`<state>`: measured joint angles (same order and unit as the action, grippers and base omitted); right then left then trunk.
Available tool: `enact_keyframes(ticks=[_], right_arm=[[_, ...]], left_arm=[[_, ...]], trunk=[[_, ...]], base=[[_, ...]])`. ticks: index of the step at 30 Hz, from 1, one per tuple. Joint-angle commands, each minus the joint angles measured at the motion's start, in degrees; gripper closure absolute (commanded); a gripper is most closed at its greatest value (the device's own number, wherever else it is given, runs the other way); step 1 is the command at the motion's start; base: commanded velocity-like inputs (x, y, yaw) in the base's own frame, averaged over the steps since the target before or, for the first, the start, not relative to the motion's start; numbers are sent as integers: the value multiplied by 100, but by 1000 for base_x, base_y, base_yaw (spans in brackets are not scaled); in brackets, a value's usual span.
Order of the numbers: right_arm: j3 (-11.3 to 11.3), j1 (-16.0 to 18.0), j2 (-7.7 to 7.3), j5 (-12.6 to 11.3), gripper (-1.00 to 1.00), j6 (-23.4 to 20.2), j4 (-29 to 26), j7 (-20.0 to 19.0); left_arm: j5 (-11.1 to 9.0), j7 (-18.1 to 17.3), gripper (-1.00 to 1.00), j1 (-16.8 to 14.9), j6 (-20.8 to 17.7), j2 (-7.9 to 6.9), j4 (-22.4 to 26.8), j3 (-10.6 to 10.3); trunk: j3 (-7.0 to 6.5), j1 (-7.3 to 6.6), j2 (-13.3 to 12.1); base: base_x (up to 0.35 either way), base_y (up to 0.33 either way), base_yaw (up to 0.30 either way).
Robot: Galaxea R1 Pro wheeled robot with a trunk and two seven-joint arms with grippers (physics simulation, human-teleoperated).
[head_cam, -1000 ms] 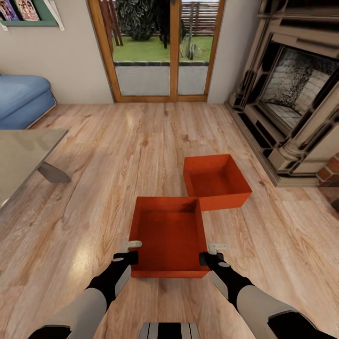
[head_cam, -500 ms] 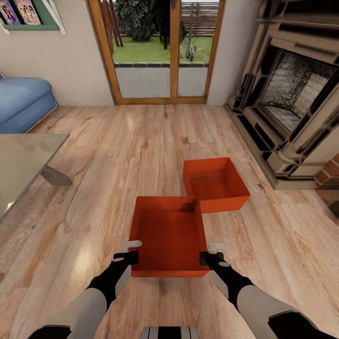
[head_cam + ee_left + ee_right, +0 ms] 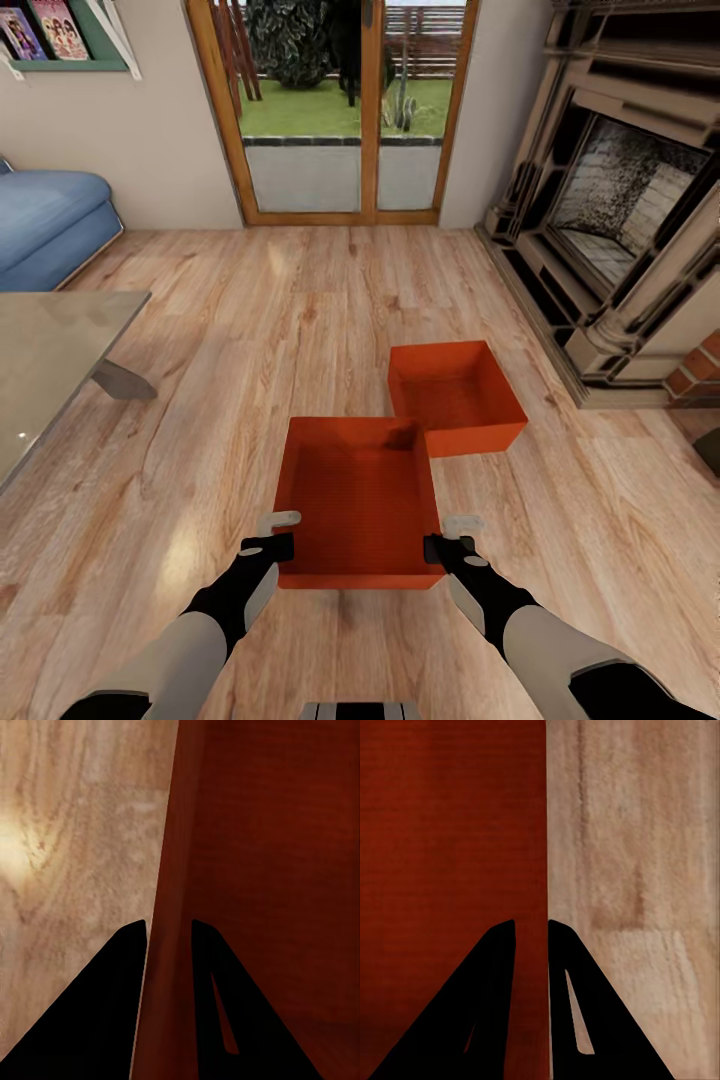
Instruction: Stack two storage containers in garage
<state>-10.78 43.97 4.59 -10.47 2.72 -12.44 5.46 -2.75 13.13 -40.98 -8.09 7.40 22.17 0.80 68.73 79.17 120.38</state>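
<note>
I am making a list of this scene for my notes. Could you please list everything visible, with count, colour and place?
Open rectangular storage containers: 2, orange-red; one held between both grippers, one on the wood floor beyond it, to the right.
Plank floor: 1, light wood.
Glass doors: 1 pair, wood-framed, far wall.
Stone fireplace: 1, beige, right.
Sofa: 1, blue, far left.
Table: 1, grey top, left.
Wall shelf: 1, green, upper left.
Left gripper: jaws astride container's left wall.
Right gripper: jaws astride its right wall.
</note>
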Motion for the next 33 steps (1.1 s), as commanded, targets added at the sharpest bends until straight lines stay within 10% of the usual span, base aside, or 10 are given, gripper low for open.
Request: enact_keyframes(ticks=[1,33], right_arm=[[-3,7,-10,-43,100,23,-4,35],[2,7,-10,-43,100,36,-4,40]], left_arm=[[-48,40,100,2,-35,-195,7,-35],[-44,49,100,2,-26,-188,16,-36]], trunk=[[-15,-23,-40],[-590,-726,-1324]], base=[[0,0,0],[0,0,0]])
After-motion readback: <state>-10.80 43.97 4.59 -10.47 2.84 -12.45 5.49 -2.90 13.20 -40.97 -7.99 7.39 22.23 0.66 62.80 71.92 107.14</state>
